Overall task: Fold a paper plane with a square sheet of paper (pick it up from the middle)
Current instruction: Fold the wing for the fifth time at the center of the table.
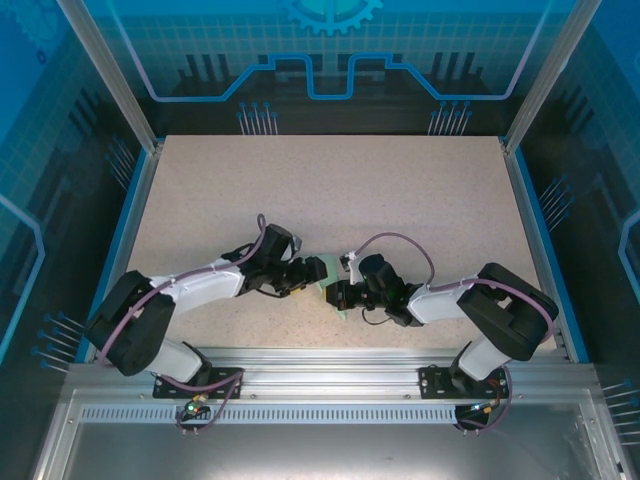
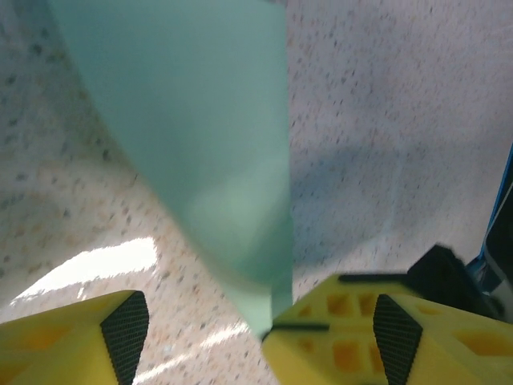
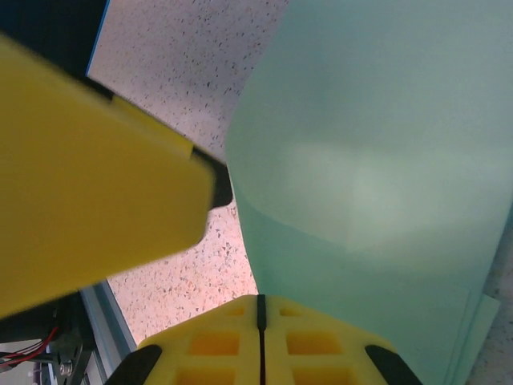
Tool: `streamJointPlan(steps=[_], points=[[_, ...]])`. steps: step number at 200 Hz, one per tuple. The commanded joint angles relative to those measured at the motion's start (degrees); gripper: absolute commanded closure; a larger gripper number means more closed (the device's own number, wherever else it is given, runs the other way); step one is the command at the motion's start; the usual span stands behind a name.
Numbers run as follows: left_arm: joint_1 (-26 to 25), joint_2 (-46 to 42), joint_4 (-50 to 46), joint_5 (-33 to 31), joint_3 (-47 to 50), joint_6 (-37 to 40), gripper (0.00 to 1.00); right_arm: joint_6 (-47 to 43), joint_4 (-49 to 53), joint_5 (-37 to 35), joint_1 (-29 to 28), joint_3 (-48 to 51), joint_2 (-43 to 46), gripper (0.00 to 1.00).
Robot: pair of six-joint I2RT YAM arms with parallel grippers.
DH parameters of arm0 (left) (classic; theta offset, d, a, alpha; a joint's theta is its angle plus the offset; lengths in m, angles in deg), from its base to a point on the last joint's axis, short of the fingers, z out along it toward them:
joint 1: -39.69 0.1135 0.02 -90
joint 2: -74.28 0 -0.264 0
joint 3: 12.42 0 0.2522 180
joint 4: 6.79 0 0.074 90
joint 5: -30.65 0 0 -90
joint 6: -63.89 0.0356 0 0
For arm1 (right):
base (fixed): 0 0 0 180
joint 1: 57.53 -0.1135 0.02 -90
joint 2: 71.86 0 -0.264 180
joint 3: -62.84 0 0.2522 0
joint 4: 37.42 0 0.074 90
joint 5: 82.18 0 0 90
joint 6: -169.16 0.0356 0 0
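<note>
Top view, arms: two, the left arm and the right arm, both reaching inward so that their tips meet near the front middle of the surface.
Top view, tools: two. The left tool and the right tool are tip to tip. From this height I cannot tell how either one's jaws stand.
Top view, paper: one pale mint-green sheet of paper, mostly covered by the two tool tips and showing between and just below them.
Left wrist view, tool: the left tool stands apart, with two yellow fingers at the bottom corners and a wide gap between them.
Left wrist view, paper: one sheet of paper, raised off the speckled surface. It narrows downward into the gap. Its lower tip ends at the right tool's closed yellow fingertips, and I cannot tell whether it touches.
Right wrist view, tool: the right tool has its two fingers pressed together along a thin seam.
Right wrist view, paper: one sheet of paper, curved, rising from the closed fingertips as if pinched there. A second layer edge shows at the lower right.
Right wrist view, other: one blurred yellow block close to the lens on the left.
</note>
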Motion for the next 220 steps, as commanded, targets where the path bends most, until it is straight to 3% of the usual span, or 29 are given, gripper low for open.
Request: streamJointPlan(steps=[1,31,80,128,181,220], points=[[0.17,4.06,1.39,-0.58,-2.99,-1.97,0.21,-1.86,-0.84,1.06,0.58,0.38,-0.26,0.93],[0.42,7.93,0.68,0.84,-6.09,-2.47,0.27,-3.23,-0.34,0.26,0.49,1.06,0.48,0.92],[0.58,9.51,-4.87,-1.04,-8.82,-1.04,0.68,-6.64,4.23,-1.5,0.21,0.64,2.69,0.86],[0.65,9.59,-7.47,-1.51,-9.78,-0.03,0.93,-14.89,18.58,-5.62,-1.26,-1.73,8.53,0.75],[0.65,10.29,-9.61,-0.68,-11.04,0.71,1.0,-27.2,33.88,-15.77,-6.77,-5.31,14.14,0.46],[0.78,11.18,-9.39,0.39,-11.91,0.98,1.0,-34.07,39.24,-33.2,-15.26,-10.35,10.19,0.41]])
